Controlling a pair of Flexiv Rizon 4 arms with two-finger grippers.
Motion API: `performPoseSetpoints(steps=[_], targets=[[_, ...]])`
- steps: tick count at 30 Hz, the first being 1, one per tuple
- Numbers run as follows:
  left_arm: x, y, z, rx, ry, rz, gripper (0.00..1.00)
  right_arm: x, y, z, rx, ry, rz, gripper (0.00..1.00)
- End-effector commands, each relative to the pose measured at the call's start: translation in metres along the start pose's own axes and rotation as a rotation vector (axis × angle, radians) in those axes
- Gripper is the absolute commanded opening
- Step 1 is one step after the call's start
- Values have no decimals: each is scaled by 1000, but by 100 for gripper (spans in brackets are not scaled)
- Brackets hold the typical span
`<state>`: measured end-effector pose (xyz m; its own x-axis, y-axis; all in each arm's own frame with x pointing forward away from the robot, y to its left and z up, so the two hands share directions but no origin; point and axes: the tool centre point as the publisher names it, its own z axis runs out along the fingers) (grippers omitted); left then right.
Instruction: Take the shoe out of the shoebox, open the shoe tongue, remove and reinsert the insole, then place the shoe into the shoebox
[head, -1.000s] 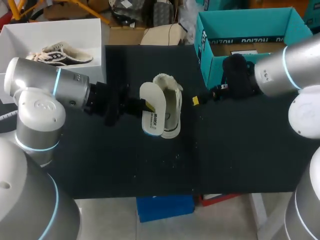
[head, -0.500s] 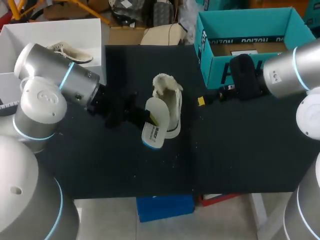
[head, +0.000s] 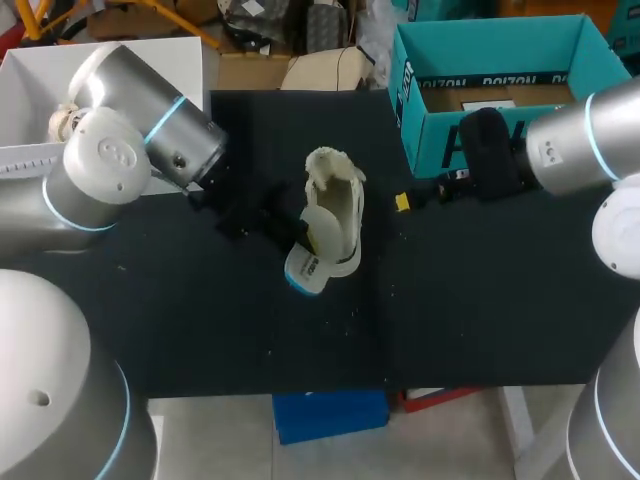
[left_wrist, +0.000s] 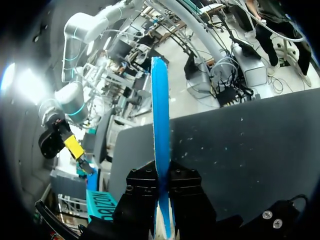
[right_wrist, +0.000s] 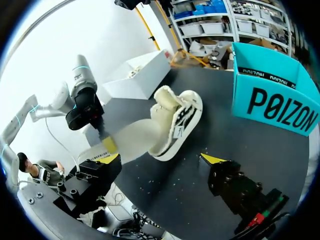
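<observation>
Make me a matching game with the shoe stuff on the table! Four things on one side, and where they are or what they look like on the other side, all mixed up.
Things:
1. insole
2. shoe
3. shoebox
4. right gripper

Clues:
A. open, holding nothing
B. teal
C. lying loose on the black table
D. pinched in the left gripper

Pairs: 1-D, 2-C, 3-B, 4-A.
</observation>
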<state>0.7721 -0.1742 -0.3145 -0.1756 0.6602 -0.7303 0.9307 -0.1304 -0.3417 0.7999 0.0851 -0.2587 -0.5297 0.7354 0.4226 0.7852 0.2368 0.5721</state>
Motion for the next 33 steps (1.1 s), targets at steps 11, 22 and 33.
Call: performPoseSetpoints(steps=[11,22,33], targets=[[-4,45,23,14,49,0,0,1,0,0,2,-3,1,100],[-1,95,28,25,10,-17,0,1,0,0,2,-3,1,100],[-8,132,24,-23,2,2,0,1,0,0,2,-3,1,100]])
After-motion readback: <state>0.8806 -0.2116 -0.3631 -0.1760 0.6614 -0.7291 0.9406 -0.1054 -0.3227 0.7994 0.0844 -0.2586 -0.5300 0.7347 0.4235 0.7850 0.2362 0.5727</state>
